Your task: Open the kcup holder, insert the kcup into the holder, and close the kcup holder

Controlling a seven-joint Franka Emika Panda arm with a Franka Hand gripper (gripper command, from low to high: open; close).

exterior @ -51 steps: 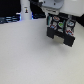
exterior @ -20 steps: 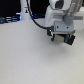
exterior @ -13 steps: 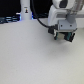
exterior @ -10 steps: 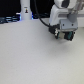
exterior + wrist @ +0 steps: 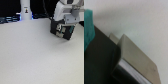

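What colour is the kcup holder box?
Black, best seen in the exterior view: the kcup holder sits under the arm on the white table.

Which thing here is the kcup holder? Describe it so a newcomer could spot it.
Start at the white table and follow its far edge to the exterior view's right. The kcup holder is the black boxy unit under the white arm, unlike the tall white post.

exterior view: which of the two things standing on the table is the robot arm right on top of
The black kcup holder at the exterior view's right, which the arm hangs over. The tall white post stands apart, far left, with nothing near it.
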